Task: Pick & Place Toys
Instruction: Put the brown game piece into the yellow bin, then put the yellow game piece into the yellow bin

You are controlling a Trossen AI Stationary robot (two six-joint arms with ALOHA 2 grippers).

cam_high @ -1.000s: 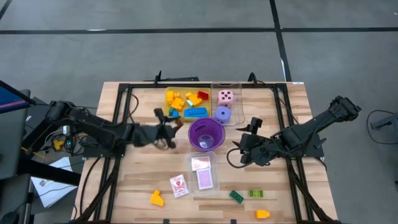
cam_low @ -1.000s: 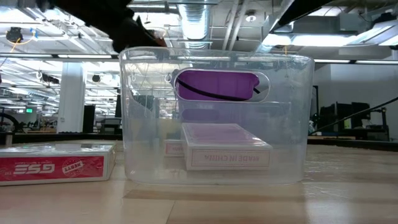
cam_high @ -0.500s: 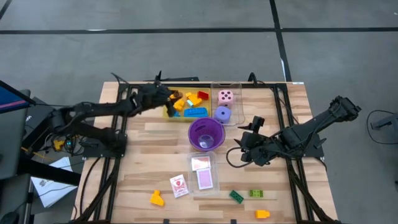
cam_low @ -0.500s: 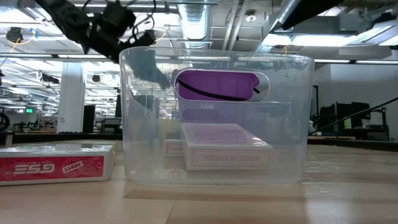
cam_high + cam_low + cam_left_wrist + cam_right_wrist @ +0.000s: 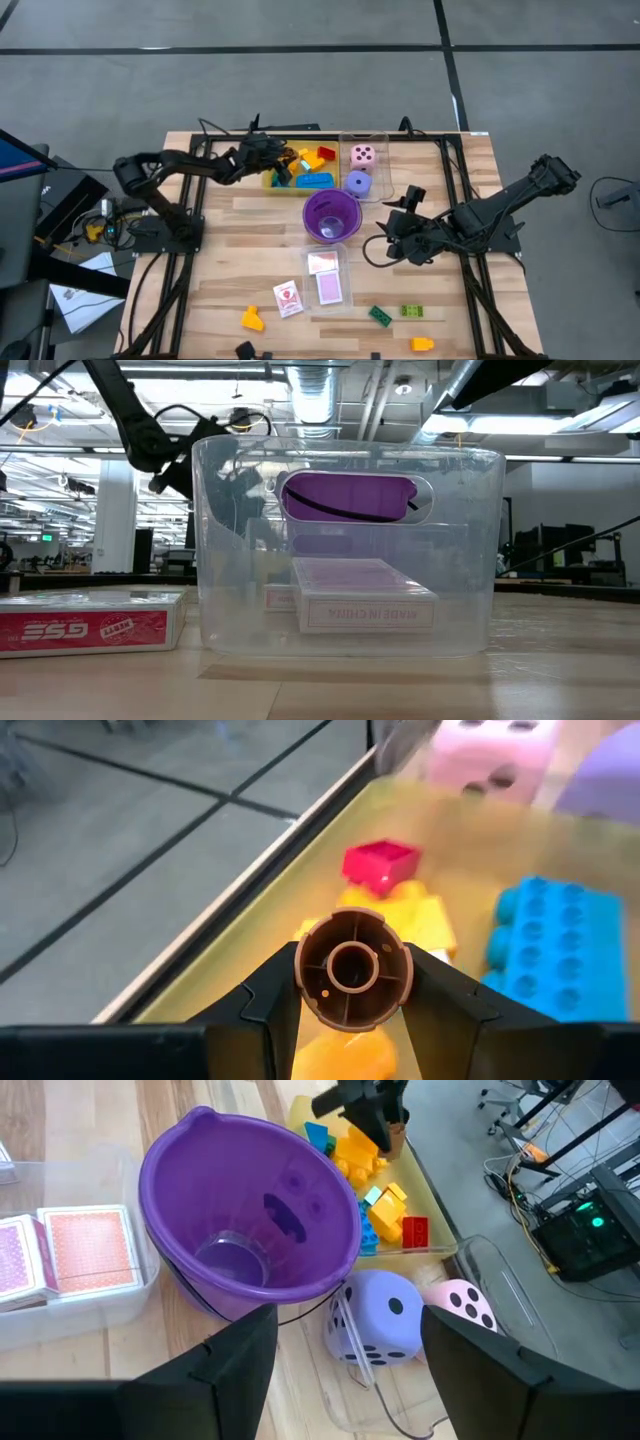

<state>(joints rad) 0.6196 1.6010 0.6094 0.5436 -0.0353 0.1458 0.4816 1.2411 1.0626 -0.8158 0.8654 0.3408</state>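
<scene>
My left gripper (image 5: pixel 280 160) is over the yellow tray (image 5: pixel 268 182) at the table's far side, shut on a brown round brick (image 5: pixel 352 968). Yellow, orange, red and blue bricks (image 5: pixel 313 180) lie in that tray. A pink die (image 5: pixel 363 155) and a purple die (image 5: pixel 358 183) sit in the clear tray beside it. My right gripper (image 5: pixel 386 240) hangs open to the right of the purple cup (image 5: pixel 332 216), with nothing between its fingers. Near the front edge lie a white-red card pack (image 5: pixel 288 298) and loose yellow (image 5: pixel 252 319), green (image 5: pixel 380 316) and orange (image 5: pixel 422 344) bricks. My left gripper pinches the brown round brick by its curved side wall (image 5: pixel 303 970) between its two fingers (image 5: pixel 270 1005). The fingers slant downward, coming from the table's left. The brick's hollow end faces the wrist camera. It is lifted clear above the bricks in the yellow tray.
A clear tray (image 5: pixel 328 278) holding card packs stands in front of the purple cup and fills the low view (image 5: pixel 345 540). A black frame rail (image 5: pixel 300 137) runs along the far edge behind the trays. Bare wood lies at the table's left (image 5: pixel 220 260).
My left gripper has swung from beside the purple cup's left toward the far edge, has come down over the yellow tray and has rolled about its own axis. It has kept the brown brick between its fingers throughout.
</scene>
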